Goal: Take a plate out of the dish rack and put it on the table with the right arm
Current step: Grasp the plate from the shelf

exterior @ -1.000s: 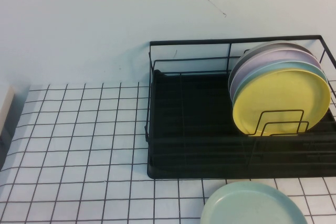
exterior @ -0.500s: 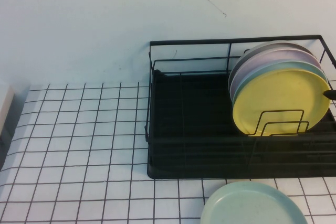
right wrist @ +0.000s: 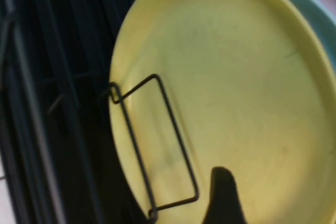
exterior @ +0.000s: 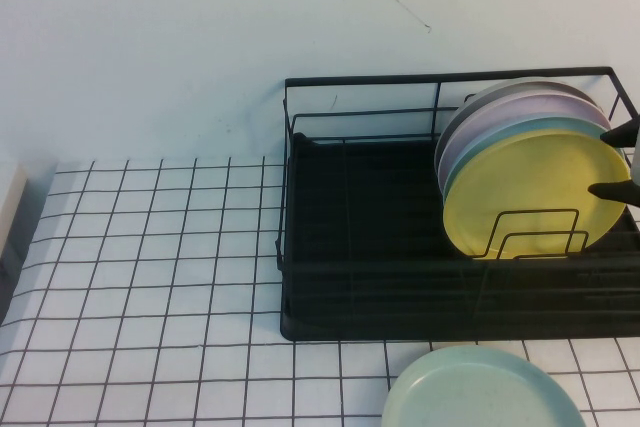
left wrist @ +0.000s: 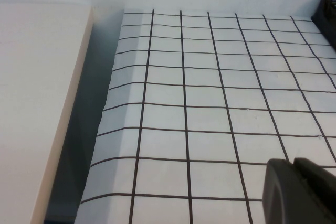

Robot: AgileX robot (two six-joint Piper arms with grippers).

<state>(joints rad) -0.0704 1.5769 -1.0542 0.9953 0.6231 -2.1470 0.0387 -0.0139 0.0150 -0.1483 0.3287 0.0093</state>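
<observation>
1. Right gripper [exterior: 612,161]: now entered at the right edge of the high view, where a second ago nothing of it showed and half a second ago only a thin dark tip. Jaws spread apart, one dark finger up near the plate stack's upper right rim, the other lying across the yellow plate's right edge; nothing clasped between them.
2. Right wrist view: one dark fingertip [right wrist: 223,195] in front of the plate's face, close to it; contact not possible to judge.
3. Round plain yellow plate [exterior: 535,192]: standing on edge, leaning back, frontmost of the stack at the right end of the rack, behind upright wire loop dividers [exterior: 530,234]. Unmoved across the three high views.
4. Behind it, touching in turn: light blue plate [exterior: 530,130], then a lilac plate [exterior: 520,110] and a grey one, only rims visible.
5. Rectangular black wire dish rack [exterior: 370,237] with black tray base: on the worktop, left part bare of dishes.
6. White worktop with thin black grid lines [exterior: 150,277]: pale mint-green plate [exterior: 480,392] lying flat just in front of the rack.
7. Left gripper [left wrist: 302,192]: low over the gridded worktop far to the left, outside the high view; jaws' state impossible to tell.
8. Meaning, as a judgement: approach phase, grasp not yet made; next, closing on the yellow rim alone, without catching the blue plate behind, then lifting clear of the wire loops.
</observation>
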